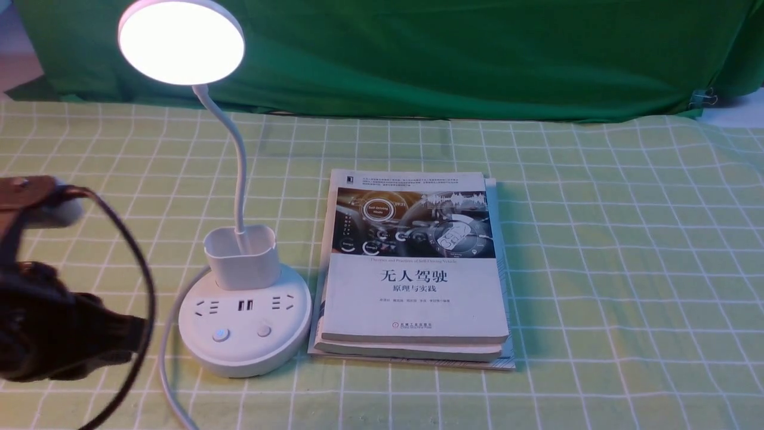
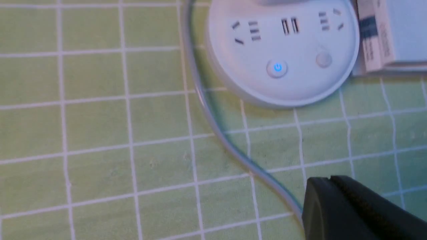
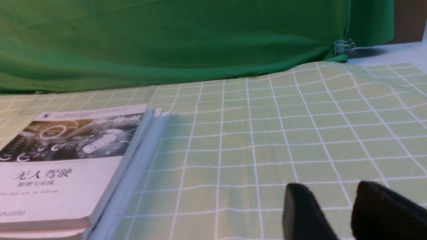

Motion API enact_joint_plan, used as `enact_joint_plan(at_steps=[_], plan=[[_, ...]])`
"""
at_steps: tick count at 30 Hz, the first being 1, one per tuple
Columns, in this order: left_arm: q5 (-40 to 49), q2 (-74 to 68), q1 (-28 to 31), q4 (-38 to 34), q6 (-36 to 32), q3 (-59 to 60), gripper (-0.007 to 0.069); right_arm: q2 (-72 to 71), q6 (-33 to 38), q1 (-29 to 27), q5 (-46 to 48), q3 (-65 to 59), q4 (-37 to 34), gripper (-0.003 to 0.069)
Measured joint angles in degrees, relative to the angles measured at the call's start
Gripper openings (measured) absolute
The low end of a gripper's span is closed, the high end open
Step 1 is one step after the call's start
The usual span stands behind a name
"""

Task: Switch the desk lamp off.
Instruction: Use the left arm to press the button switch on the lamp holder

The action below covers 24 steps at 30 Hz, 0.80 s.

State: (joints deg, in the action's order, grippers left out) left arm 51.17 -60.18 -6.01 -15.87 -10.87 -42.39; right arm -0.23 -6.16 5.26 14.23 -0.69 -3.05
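The white desk lamp stands at the left of the checked cloth, its round disc head (image 1: 181, 42) glowing. A thin gooseneck (image 1: 239, 161) runs down into a small cup holder (image 1: 242, 257) on the round base (image 1: 245, 343). The base has sockets and two buttons: the left one (image 1: 221, 334) glows blue (image 2: 277, 68), the right one (image 2: 323, 59) is unlit. My left gripper (image 1: 128, 334) is shut and empty (image 2: 328, 178), hovering just left of the base, short of the buttons. My right gripper (image 3: 337, 196) is open and empty over bare cloth, out of the front view.
A stack of books (image 1: 418, 275) lies directly right of the lamp base and also shows in the right wrist view (image 3: 66, 166). The lamp's white cord (image 2: 213, 123) curves along the cloth past my left gripper. A green backdrop (image 1: 447, 54) closes the far side.
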Motion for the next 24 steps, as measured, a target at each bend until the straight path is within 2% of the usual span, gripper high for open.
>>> enact_joint_plan(at_steps=[1, 4, 9, 24], plan=[[0.27, -5.49, -3.99, 1.55, 0.52, -1.91, 0.0001, 0.0, -0.06, 0.0, 0.0, 0.0, 0.0, 0.0239], [0.59, -13.65, -9.89, 3.54, 1.84, -6.21, 0.0001, 0.0, -0.01, 0.0, 0.0, 0.0, 0.0, 0.0239], [0.77, -23.1, -14.64, 3.87, 2.12, -12.73, 0.0001, 0.0, -0.06, 0.0, 0.0, 0.0, 0.0, 0.0239], [1.71, -38.71, -14.86, 6.83, 3.0, -24.43, 0.0001, 0.0, -0.08, 0.0, 0.05, 0.0, 0.0, 0.0239]])
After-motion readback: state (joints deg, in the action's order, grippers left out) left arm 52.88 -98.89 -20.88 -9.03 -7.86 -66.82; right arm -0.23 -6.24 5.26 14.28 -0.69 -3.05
